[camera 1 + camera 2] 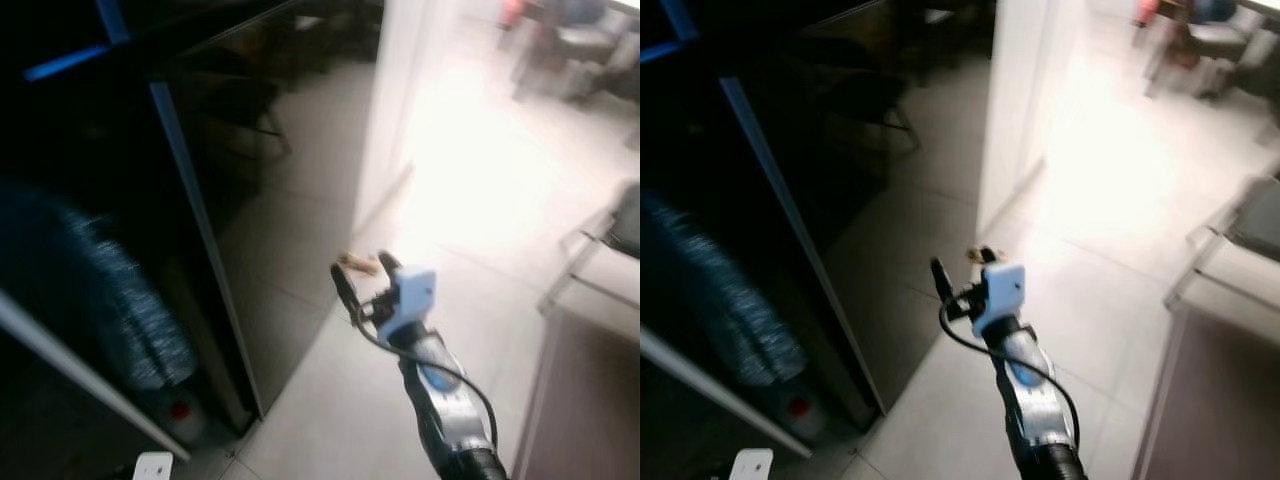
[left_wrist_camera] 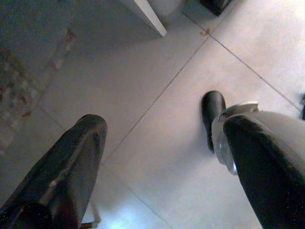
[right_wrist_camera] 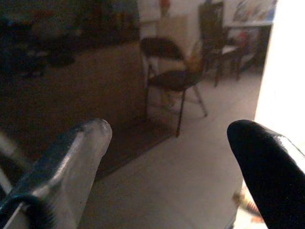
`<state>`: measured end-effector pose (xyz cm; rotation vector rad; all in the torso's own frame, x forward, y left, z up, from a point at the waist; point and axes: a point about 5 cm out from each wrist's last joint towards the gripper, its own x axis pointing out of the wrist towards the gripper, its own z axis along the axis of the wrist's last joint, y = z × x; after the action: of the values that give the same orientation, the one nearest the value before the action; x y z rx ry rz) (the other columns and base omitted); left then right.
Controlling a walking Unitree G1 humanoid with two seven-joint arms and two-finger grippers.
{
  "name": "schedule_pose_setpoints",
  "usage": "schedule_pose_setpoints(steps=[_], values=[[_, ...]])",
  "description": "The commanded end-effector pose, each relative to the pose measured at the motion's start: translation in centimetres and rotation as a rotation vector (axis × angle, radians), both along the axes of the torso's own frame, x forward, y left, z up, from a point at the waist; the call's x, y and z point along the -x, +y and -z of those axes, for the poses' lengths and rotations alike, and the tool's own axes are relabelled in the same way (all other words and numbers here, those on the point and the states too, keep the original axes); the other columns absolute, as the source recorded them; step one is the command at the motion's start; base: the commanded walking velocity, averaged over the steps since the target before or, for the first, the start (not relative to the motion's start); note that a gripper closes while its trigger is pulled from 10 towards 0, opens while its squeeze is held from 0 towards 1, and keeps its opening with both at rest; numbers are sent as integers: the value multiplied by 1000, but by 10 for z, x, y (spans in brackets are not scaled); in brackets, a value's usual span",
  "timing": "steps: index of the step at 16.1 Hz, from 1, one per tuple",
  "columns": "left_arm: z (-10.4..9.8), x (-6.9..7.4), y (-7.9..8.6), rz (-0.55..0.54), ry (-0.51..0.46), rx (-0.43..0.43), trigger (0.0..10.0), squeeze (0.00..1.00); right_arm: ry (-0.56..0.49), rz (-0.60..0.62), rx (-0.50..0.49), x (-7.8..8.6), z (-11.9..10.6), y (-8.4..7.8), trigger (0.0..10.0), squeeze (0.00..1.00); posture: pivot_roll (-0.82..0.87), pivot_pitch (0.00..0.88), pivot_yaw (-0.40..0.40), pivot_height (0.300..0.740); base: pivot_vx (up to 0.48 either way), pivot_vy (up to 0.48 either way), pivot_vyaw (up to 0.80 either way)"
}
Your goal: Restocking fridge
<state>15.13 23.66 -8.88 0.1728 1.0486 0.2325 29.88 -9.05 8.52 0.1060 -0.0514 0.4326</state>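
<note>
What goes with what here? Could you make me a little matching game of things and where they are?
Things:
1. right gripper
2. chair
3. dark glass door
4. left gripper

Places or states:
A. pointing down at the floor tiles
B. at the robot's left
C. raised in front, fingers apart
D. at the far right

Pairs: 1-C, 2-D, 3-B, 4-A
</note>
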Motion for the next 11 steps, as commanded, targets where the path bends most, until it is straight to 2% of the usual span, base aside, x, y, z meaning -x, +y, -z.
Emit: schedule_pose_setpoints(steps=[1,4,11], values=[[4,11,-1,25,44,-9,10000,0,-3,-10,0,1,-4,5,10000,0,-173,20,-18,740,0,0,800],[5,10,-2,20,42,-8,10000,0,4,-5,-16,1,-5,7,10000,0,-178,30,-22,740,0,-425,0],[3,6,-4,17,35,-15,10000,0,13,51,15,1,-8,-6,10000,0,-187,57,-22,740,0,-438,0]])
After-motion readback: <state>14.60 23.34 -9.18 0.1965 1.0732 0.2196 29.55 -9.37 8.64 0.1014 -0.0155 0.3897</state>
